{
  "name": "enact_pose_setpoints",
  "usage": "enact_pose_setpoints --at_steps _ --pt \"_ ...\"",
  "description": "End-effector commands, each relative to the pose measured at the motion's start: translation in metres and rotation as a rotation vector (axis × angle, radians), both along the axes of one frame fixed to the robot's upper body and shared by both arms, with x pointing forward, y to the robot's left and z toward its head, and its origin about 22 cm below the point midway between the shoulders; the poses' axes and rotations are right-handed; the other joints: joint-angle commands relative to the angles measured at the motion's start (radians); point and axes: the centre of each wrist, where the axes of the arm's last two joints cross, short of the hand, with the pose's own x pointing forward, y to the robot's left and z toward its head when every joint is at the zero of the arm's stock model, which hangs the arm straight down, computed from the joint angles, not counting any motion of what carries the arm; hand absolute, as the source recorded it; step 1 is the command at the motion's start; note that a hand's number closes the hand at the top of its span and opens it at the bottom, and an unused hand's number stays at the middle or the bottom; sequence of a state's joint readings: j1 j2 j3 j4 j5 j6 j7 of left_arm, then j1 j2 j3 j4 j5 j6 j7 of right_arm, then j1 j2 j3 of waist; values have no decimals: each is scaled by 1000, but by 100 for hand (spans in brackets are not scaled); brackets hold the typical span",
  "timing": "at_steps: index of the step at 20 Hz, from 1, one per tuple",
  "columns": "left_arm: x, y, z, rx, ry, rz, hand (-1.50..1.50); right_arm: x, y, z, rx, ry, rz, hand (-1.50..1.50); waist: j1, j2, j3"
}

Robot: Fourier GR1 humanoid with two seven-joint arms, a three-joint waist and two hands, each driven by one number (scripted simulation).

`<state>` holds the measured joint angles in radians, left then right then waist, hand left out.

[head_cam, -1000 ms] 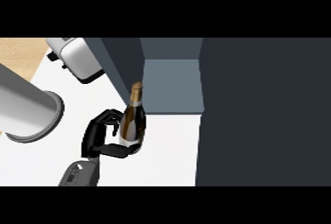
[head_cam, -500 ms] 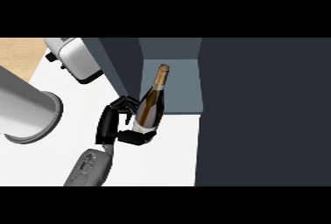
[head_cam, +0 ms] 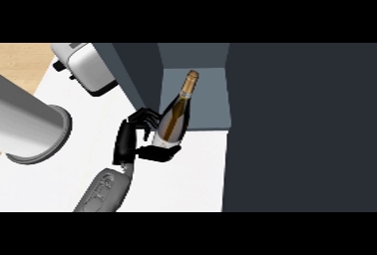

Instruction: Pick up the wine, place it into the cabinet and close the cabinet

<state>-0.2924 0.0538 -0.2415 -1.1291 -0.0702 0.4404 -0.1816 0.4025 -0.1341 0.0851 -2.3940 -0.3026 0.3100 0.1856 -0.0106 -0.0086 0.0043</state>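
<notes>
Carrying the wine (head_cam: 175, 115) with fingers curled round its base, the hand (head_cam: 134, 141) is mid-placement; next, judged, setting it inside the cabinet (head_cam: 208, 102).

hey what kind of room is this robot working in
Most likely a kitchen: a silver toaster sits on a white counter, beside an open grey cabinet, and a hand is lifting a wine bottle toward it.

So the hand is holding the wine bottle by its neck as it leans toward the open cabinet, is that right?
Not quite: the head view shows the hand with its fingers curled round the wine bottle at its lower body, not its neck. The bottle does lean toward the open cabinet.
</notes>
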Motion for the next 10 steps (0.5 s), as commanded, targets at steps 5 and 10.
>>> enact_pose_setpoints --at_steps 5,10 --pt "33 -59 37 -20 -13 -74 150 -12 -4 15 39 -48 34 -150 -37 12 -5" --pt "34 -70 35 76 13 -27 150 -6 -6 10 34 -44 37 -150 -52 16 -4"
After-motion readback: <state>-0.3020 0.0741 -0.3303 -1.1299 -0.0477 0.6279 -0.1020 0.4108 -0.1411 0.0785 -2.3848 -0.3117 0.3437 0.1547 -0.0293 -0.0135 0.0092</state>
